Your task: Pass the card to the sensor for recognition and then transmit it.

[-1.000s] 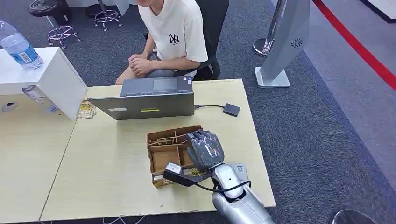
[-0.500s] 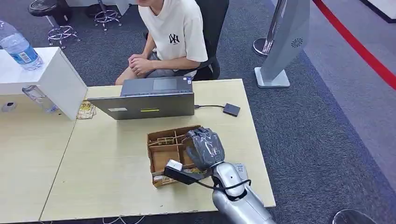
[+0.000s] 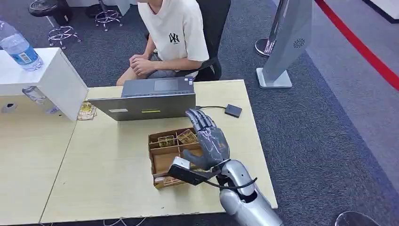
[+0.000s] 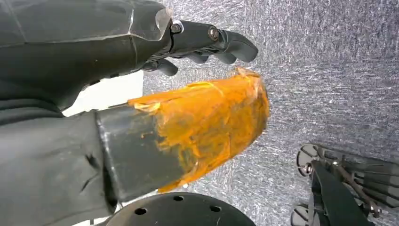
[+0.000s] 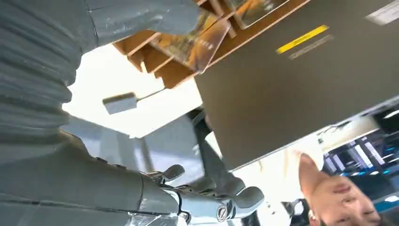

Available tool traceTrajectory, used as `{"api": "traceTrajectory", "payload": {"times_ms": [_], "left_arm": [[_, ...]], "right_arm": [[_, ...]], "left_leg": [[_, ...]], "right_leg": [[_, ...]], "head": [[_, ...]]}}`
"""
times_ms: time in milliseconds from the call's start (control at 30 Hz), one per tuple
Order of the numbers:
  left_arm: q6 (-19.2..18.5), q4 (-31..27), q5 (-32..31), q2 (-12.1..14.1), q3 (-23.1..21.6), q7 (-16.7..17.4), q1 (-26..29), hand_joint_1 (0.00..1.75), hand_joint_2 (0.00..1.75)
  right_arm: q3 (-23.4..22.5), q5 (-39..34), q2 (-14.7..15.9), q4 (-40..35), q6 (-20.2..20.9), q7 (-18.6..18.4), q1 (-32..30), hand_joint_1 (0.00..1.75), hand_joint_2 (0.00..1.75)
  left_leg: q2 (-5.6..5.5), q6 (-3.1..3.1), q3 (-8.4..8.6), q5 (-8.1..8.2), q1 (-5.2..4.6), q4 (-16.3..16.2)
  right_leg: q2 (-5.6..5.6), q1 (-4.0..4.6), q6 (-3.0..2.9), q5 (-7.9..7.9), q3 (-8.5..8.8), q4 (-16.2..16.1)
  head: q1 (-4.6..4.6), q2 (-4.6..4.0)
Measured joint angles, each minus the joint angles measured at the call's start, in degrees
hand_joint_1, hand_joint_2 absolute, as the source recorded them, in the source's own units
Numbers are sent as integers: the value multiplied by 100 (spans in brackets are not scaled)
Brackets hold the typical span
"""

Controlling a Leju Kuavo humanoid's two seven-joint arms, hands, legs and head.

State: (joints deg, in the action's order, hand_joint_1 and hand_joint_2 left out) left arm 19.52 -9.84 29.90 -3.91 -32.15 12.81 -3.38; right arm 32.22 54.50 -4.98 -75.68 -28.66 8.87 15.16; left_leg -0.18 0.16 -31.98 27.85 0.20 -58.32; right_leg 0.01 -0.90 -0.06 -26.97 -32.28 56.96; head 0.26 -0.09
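Note:
A brown cardboard box (image 3: 162, 160) with compartments sits on the wooden table (image 3: 103, 179), and gold-printed cards (image 3: 187, 136) stand in its far cells. My right hand (image 3: 209, 141) hovers over the box's right side with fingers stretched toward the laptop and nothing between them. In the right wrist view its thumb (image 5: 141, 16) lies just by a tilted card (image 5: 193, 42), far from the fingers (image 5: 226, 205). The small black sensor (image 3: 233, 110) lies beyond on a cable. My left hand (image 4: 141, 70) hangs over grey carpet, its orange-taped thumb (image 4: 211, 122) apart from the fingers, holding nothing.
A grey laptop (image 3: 149, 101) stands behind the box, its back toward me. A person (image 3: 171, 37) sits behind the table. A white box (image 3: 51, 80) with a water bottle (image 3: 19, 47) is at the left, with loose cards (image 3: 86, 110) beside it.
My right hand, curled down over the box before, has lifted and straightened its fingers toward the laptop, uncovering the cards in the far cells.

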Motion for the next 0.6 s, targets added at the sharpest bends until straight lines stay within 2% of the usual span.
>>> {"api": "traceTrajectory", "payload": {"times_ms": [133,233,333,400,533,600], "left_arm": [[42,0,94,-11,66,-31,6,0,0],[50,0,111,-20,87,-50,5,0,0],[57,0,136,-24,105,-77,6,0,0],[74,0,166,-26,111,-85,5,0,0],[109,0,227,-37,116,-103,9,0,0],[116,0,267,-50,120,-122,9,0,0]], "right_arm": [[0,-703,134,-611,421,217,-159,14,175],[0,-838,199,-947,567,269,-227,19,175],[0,-880,245,-1094,621,282,-257,17,175],[0,-1038,267,-1133,716,368,-272,21,175],[0,-1739,319,-1328,1118,735,-421,40,175],[0,-1846,354,-1428,1225,813,-528,40,175]], "left_leg": [[0,0,-1,1,0,0],[0,-1,-1,2,0,0],[0,-1,-1,2,0,0],[0,-1,0,1,0,0],[0,-1,0,1,0,0],[-1,-1,-1,2,0,0]], "right_leg": [[0,0,0,0,0,0],[2,0,0,0,0,-1],[2,0,0,0,0,-1],[2,0,0,0,0,-1],[1,0,0,0,0,-1],[1,0,0,0,0,-1]], "head": [[0,0],[0,0],[0,0],[0,0],[0,0],[0,0]]}}
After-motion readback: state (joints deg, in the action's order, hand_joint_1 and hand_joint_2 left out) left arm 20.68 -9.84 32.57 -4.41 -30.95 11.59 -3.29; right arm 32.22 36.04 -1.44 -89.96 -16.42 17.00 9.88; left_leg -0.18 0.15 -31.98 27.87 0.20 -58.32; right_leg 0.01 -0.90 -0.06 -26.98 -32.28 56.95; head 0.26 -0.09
